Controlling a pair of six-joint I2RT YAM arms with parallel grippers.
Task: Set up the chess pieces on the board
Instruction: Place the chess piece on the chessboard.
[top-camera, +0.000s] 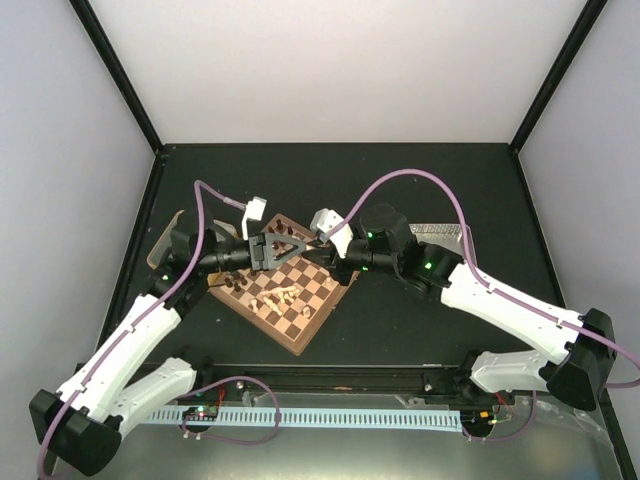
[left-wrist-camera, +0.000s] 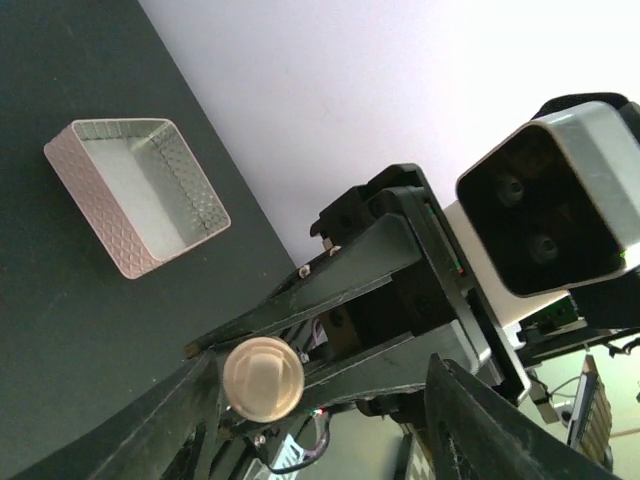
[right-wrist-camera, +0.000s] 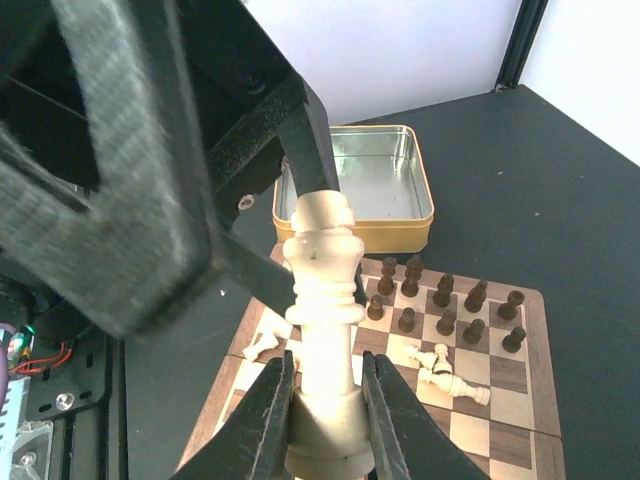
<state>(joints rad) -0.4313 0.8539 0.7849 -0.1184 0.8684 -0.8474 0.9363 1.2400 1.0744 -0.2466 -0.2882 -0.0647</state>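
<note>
My right gripper (right-wrist-camera: 328, 368) is shut on the base end of a tall pale cream chess piece (right-wrist-camera: 325, 260) and holds it above the board (right-wrist-camera: 480, 405). My left gripper (left-wrist-camera: 322, 366) is open, its fingers either side of that piece; the piece's round top (left-wrist-camera: 263, 378) shows beside the left finger. In the top view both grippers meet over the board's far right edge. Dark chess pieces (right-wrist-camera: 440, 295) stand in two rows on the board. A few pale pieces (right-wrist-camera: 450, 378) lie toppled mid-board, and another (right-wrist-camera: 262, 345) lies at the board's left edge.
A gold-tan metal tin (right-wrist-camera: 372, 190), open and empty, sits just beyond the board. A pinkish rectangular tray (left-wrist-camera: 135, 195) sits on the dark table, to the board's right in the top view (top-camera: 440, 232). Black frame posts and white walls bound the table.
</note>
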